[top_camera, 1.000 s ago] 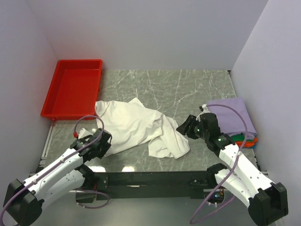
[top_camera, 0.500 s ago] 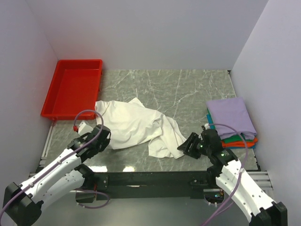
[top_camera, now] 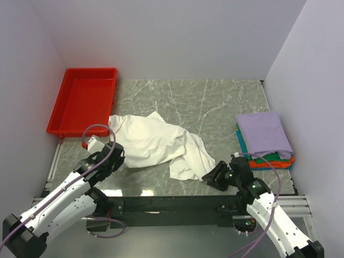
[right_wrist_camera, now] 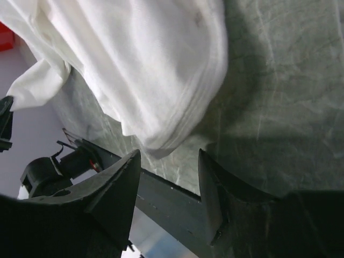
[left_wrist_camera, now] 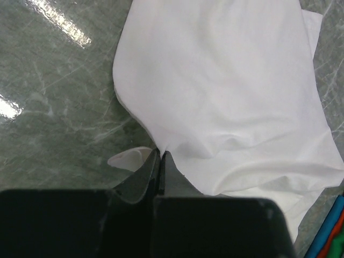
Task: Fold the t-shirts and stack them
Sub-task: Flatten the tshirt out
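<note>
A large white t-shirt point(top_camera: 156, 142) lies crumpled on the marble table, its print hidden. My left gripper point(top_camera: 115, 158) is shut on the shirt's near-left edge; in the left wrist view the closed fingertips point(left_wrist_camera: 160, 156) pinch the white cloth point(left_wrist_camera: 226, 91). My right gripper point(top_camera: 211, 178) is open and empty, just in front of the shirt's near-right corner point(right_wrist_camera: 161, 86), near the table's front edge point(right_wrist_camera: 161, 199). A stack of folded shirts point(top_camera: 264, 138) sits at the right: lavender on top, teal, green and orange beneath.
A red plastic tray point(top_camera: 83, 99) stands at the back left, touching the left wall. White walls close in the table on three sides. A black rail point(top_camera: 166, 203) runs along the near edge between the arm bases.
My right gripper has moved from beside the folded stack down toward the table's front edge, near the shirt's right corner. My left gripper has shifted slightly up and back along the shirt's left edge.
</note>
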Motion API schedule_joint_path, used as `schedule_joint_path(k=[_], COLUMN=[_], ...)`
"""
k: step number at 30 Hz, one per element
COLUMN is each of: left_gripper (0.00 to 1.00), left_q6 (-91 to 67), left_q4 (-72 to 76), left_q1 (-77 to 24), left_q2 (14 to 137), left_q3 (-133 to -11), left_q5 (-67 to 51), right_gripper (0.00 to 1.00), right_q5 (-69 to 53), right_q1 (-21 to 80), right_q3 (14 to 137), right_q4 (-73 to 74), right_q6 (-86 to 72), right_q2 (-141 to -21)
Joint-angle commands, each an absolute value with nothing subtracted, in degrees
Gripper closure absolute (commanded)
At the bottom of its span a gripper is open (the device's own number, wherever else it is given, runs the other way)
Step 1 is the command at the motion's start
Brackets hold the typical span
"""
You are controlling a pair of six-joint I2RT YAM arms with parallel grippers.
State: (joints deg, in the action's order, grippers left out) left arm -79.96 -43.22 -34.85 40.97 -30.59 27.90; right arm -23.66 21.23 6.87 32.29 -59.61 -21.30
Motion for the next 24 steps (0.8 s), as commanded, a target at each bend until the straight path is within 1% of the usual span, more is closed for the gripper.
schedule_joint_path(k=[1, 2, 4, 8, 10, 11, 12, 14, 16, 18, 19, 21, 22, 24], left_gripper=[1.00, 1.00, 1.00, 0.99, 1.00, 1.00, 1.00, 1.00, 1.00, 1.00, 1.00, 1.00, 1.00, 1.00], left_q6=[-78.2, -78.1, -77.7, -77.0, -76.5, -76.2, -75.6, -74.8, -72.6, -69.9, -68.8, -65.4, -64.1, -60.9], left_q4=[-41.7, -41.8, -42.1, -42.4, -42.6, -42.7, -43.1, -43.9, -45.3, -46.7, -47.1, -49.2, -49.8, -51.7], left_q1=[-34.4, -34.4, -34.3, -34.1, -33.9, -33.9, -33.8, -33.6, -33.1, -32.6, -31.8, -30.9, -29.8, -29.0], left_q2=[40.7, 41.0, 41.2, 41.7, 42.0, 42.1, 42.3, 42.5, 42.5, 42.5, 42.4, 42.5, 42.7, 43.0], left_q3=[-33.3, -33.5, -34.2, -35.3, -36.3, -36.7, -37.2, -39.3, -42.6, -45.6, -49.2, -53.5, -58.1, -65.4], left_q5=[28.7, 28.8, 29.1, 29.3, 29.4, 29.4, 29.5, 30.1, 30.8, 32.1, 32.5, 33.7, 34.0, 35.2], right_gripper=[0.47, 0.48, 0.55, 0.62, 0.71, 0.78, 0.92, 1.00, 1.00, 1.00, 1.00, 1.00, 1.00, 1.00], right_q5=[-25.6, -25.4, -24.5, -22.2, -20.9, -20.3, -20.3, -20.4, -19.3, -15.0, -13.1, -7.9, -7.0, -6.8], right_q1=[21.6, 21.7, 21.8, 22.0, 22.0, 22.0, 22.0, 22.1, 22.0, 21.7, 21.4, 20.7, 19.1, 16.2], right_q3=[4.5, 4.5, 4.9, 6.3, 7.5, 7.8, 8.0, 9.3, 13.8, 19.0, 25.9, 33.2, 40.2, 46.6], right_q4=[23.1, 22.0, 19.4, 17.8, 17.8, 17.7, 17.1, 16.4, 18.0, 22.6, 24.9, 30.7, 32.4, 36.2], right_q6=[-64.0, -64.3, -64.8, -64.3, -63.7, -63.6, -63.7, -63.8, -62.5, -58.4, -56.8, -53.5, -50.4, -47.6], right_q2=[-22.7, -23.2, -24.5, -26.3, -26.8, -27.0, -27.2, -27.3, -27.8, -28.9, -29.5, -31.9, -32.9, -35.5])
